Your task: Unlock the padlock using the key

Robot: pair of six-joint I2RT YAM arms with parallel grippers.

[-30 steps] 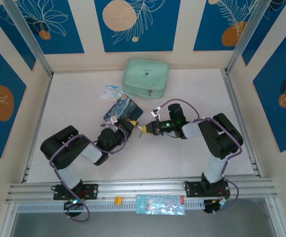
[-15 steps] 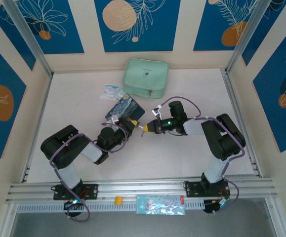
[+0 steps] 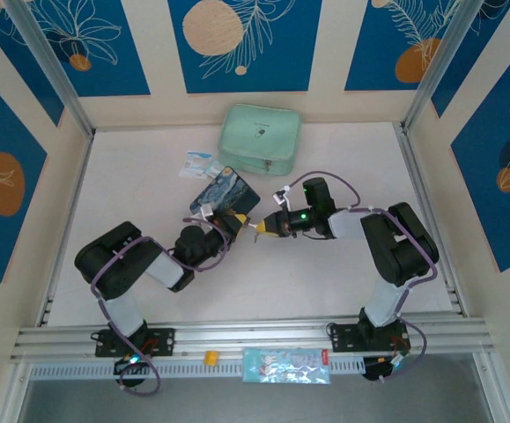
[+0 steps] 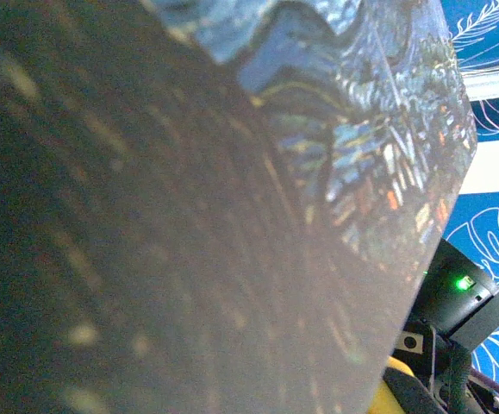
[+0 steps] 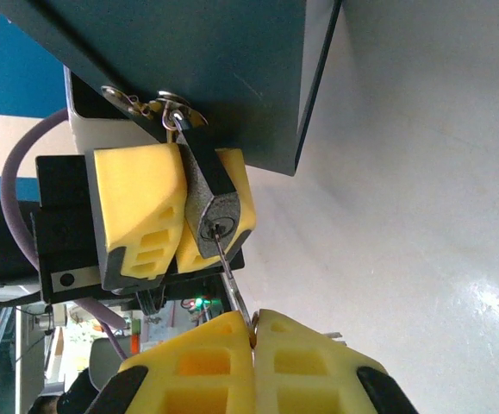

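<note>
Right claw (image 5: 253, 326), yellow moulded pads pressed together, pinches the thin silvery key (image 5: 234, 289). The blade tip sits in the keyway of the dark padlock (image 5: 213, 203). Left claw (image 5: 178, 216) clamps the padlock at frame centre, under the swirl-painted tin (image 5: 197, 60).

Right hand (image 5: 253, 328) on key (image 5: 232, 280), tip in padlock (image 5: 208, 190).

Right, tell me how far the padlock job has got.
Done: the left jaws grip the padlock, the right jaws pinch the key, and its tip sits in the keyhole. In hand: seating and turning the key. Left: the shackle looks closed, hooked through the hasp on the tin, so nothing is unlocked yet.
</note>
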